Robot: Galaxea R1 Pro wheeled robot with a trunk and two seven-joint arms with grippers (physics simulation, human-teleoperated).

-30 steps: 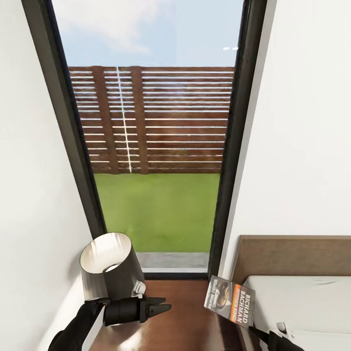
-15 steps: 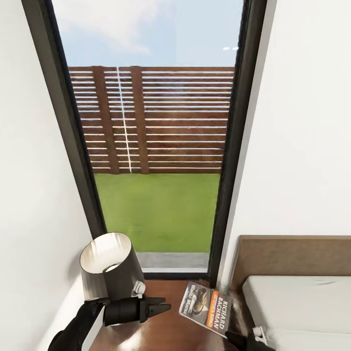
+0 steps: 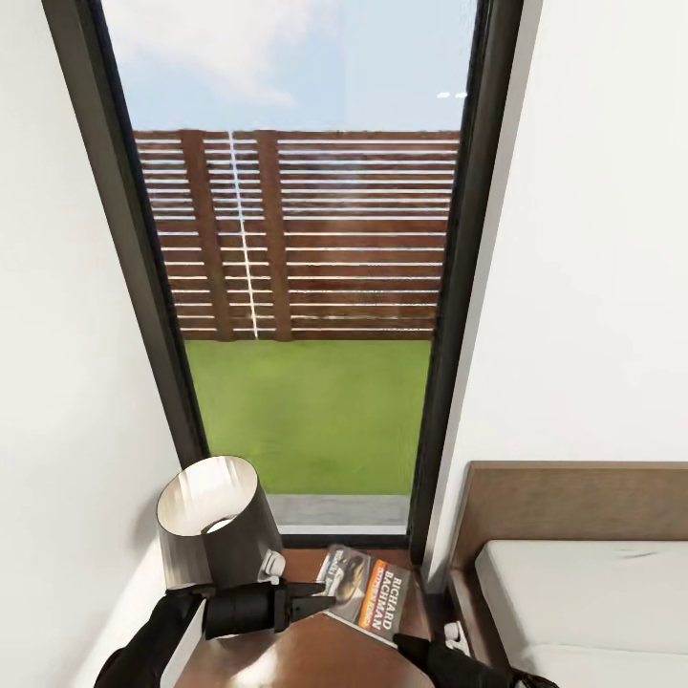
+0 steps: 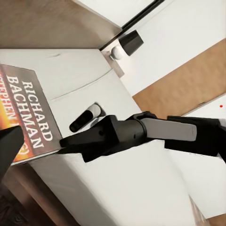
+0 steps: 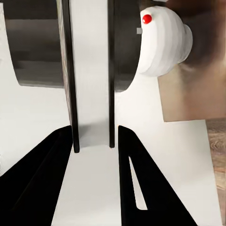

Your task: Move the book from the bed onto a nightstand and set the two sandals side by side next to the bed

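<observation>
Tall dark-framed window (image 3: 287, 287) dead ahead, white walls either side; slatted brown fence and green lawn beyond the glass. Below the window's sill sits the small dark brown glossy wooden nightstand (image 3: 315, 659) — the desk in this scene. On it, toward the window's left post, a silver-grey cone-shaped lamp shade (image 3: 215, 526) with pale inside, mouth tilted upward. The thin dark grey paperback book (image 3: 368, 594) with orange band and white "RICHARD BACHMAN" lettering lies over the nightstand top, just below the window's right post, cover up; whether it rests flat or is slightly raised cannot be told. The black right gripper (image 3: 406, 645) has its tip at the book's near edge, and the left wrist view shows the same gripper (image 4: 66, 141) pinching the edge of the book (image 4: 28, 113). The black left gripper (image 3: 320, 602) hangs beside the lamp, fingers parted, tip just at the book's left edge, holding nothing. Right of the window, past the wall, the dark brown wooden headboard and pale grey-white mattress of the large low bed (image 3: 583, 583).
</observation>
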